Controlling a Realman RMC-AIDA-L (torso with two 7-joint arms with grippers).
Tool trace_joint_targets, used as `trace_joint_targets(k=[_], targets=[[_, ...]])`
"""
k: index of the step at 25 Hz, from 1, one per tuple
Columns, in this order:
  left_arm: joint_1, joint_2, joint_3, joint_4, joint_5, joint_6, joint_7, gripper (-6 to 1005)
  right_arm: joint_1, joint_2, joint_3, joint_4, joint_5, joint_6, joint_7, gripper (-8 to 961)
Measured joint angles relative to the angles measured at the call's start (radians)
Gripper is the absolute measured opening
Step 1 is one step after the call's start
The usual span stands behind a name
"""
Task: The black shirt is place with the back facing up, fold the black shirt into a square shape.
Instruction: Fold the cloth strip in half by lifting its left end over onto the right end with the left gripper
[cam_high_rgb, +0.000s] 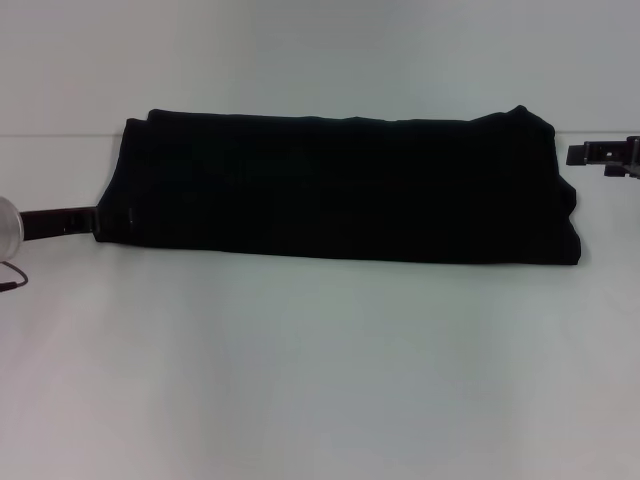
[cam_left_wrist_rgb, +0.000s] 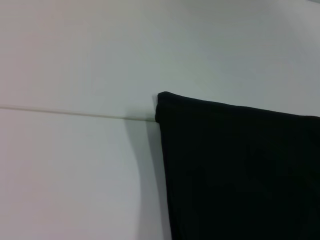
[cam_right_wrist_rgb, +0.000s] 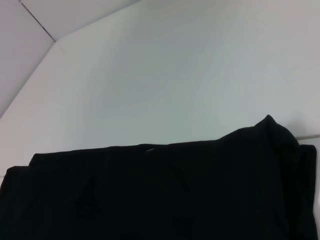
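Shirt (cam_high_rgb: 340, 185) lies on the white table (cam_high_rgb: 320, 380), folded into a long horizontal band, plain black side up, no lettering visible. Far edge sits along the table's seam line.

Left gripper (cam_high_rgb: 70, 222) is at the band's left end, low, its tip touching or just under the fabric edge; cannot tell whether fingers are parted or holding cloth.

Right gripper (cam_high_rgb: 605, 155) hangs just off the right end, apart from the shirt; fingers are open.

Left wrist view: shirt corner (cam_left_wrist_rgb: 167, 100) on the seam. Right wrist view: peaked fold (cam_right_wrist_rgb: 270, 125) at one end.
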Motion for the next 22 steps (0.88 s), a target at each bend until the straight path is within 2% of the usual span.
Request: trace_joint_targets(k=[20, 22], targets=[[-0.001, -0.006, 0.067, 0.005, 0.003, -0.023, -0.006, 849, -0.008, 0.004, 0.004, 0.0, 0.002, 0.011, -0.008, 806], [-0.001, -0.007, 0.067, 0.006, 0.003, -0.024, -0.007, 772, -0.009, 0.004, 0.004, 0.0, 0.002, 0.011, -0.008, 804]])
